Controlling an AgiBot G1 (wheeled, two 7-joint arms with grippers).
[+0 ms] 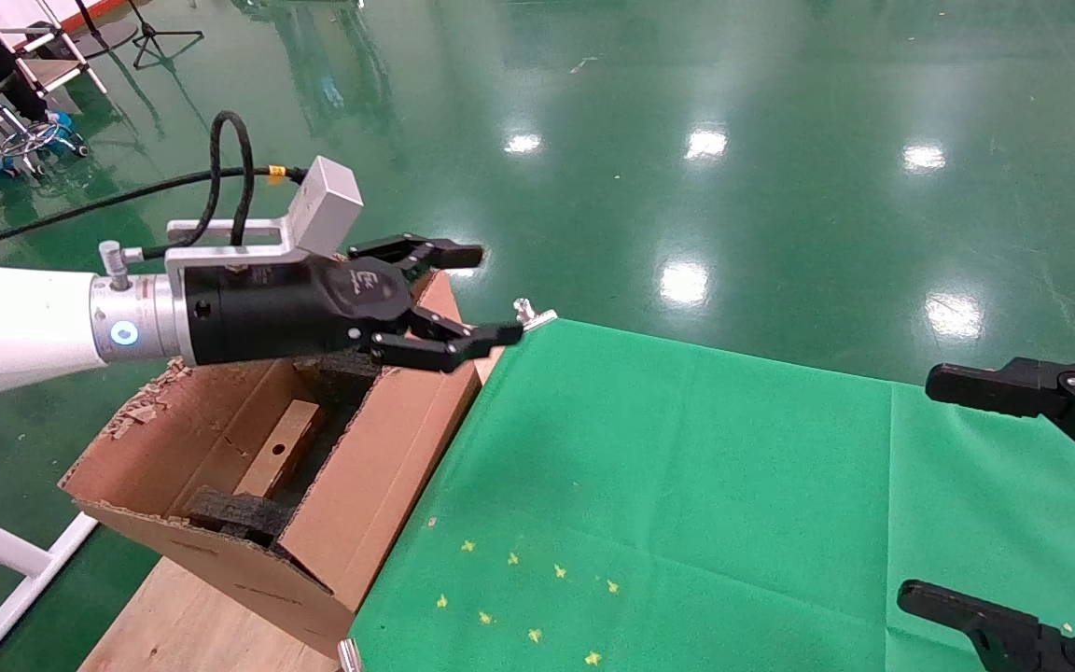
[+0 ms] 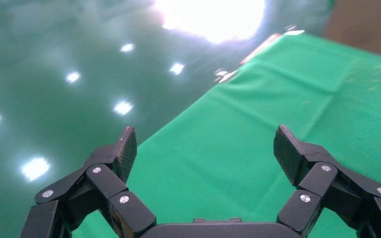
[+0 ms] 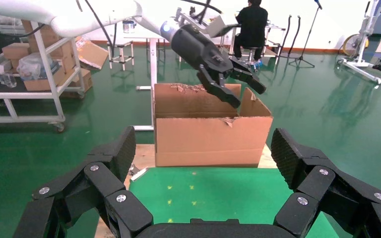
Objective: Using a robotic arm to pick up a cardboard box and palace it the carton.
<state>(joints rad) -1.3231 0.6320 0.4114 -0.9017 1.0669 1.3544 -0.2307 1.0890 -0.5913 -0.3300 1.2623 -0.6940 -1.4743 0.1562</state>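
Observation:
The large brown carton [image 1: 379, 467] stands open on a wooden board at the left end of the green table; it also shows in the right wrist view [image 3: 211, 141]. The small brown cardboard box [image 1: 281, 448] lies inside it, between black foam pieces [image 1: 239, 513]. My left gripper [image 1: 486, 294], on the white robotic arm [image 1: 15, 327], is open and empty; it hovers above the carton's far end and points toward the green cloth [image 2: 206, 148]. It also shows in the right wrist view [image 3: 245, 91]. My right gripper [image 1: 929, 490] is open and empty at the table's right edge [image 3: 203, 148].
The green cloth table [image 1: 687, 485] carries small yellow marks [image 1: 519, 597] near its front. A wooden board [image 1: 183, 625] lies under the carton. A white frame [image 1: 6, 560] stands at the left. Shelves [image 3: 30, 64] and a seated person [image 3: 252, 22] are farther back.

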